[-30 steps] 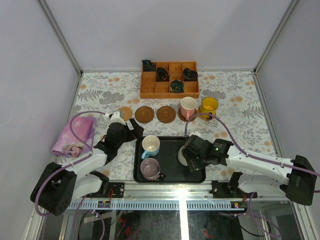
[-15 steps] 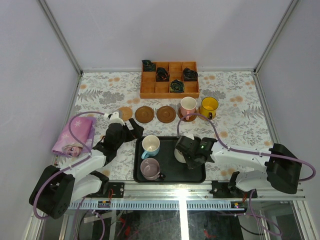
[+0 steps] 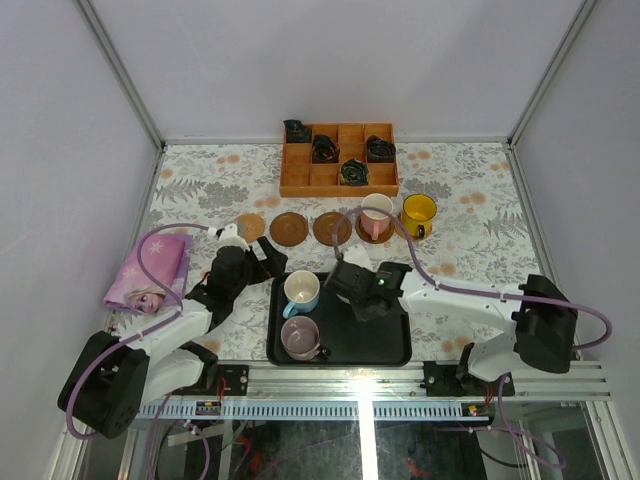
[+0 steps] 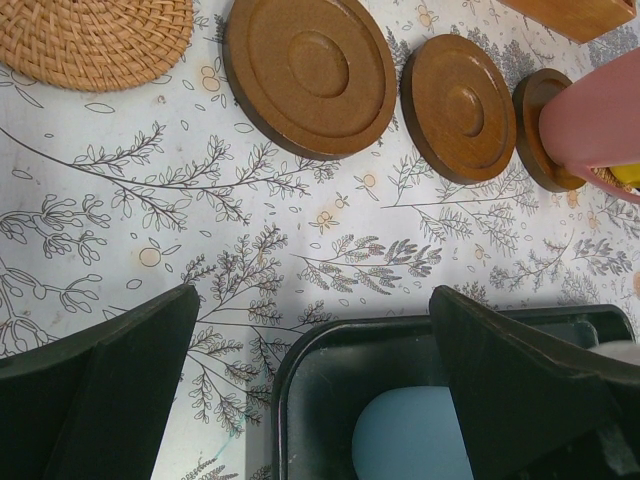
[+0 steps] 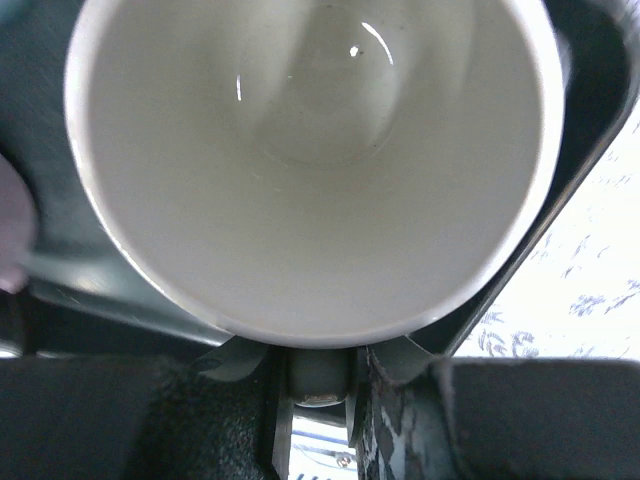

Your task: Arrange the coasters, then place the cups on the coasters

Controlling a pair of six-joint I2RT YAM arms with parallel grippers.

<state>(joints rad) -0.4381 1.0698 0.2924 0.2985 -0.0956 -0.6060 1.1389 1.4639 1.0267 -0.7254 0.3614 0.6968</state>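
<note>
nearest us, the mauve-grey cup point(image 3: 299, 338) sits front left in the black tray point(image 3: 375, 342), with the light blue cup point(image 3: 300, 290) just behind it. over the tray's far middle hangs the right pincer point(image 3: 362, 292), pinching the handle of the cream-white cup point(image 5: 310, 150). whether its base is clear of the tray floor, i cannot tell. the left pincer point(image 4: 312, 310) is spread wide, empty, low by the tray's far left corner.

danger here: a handle pinch could let the cup pivot or slip, and its base could clip the tray's raised rim going out.

beyond lies a strip of bare table point(image 3: 470, 250), then the row: woven coaster point(image 3: 250, 226) and two brown coasters point(image 3: 290, 228) free. the right one sits just beside the pink cup point(image 3: 376, 213), so a wide set-down could knock it. the yellow cup point(image 3: 418, 212) ends the row, and the grid box point(image 3: 340, 178) crowds in behind.
</note>
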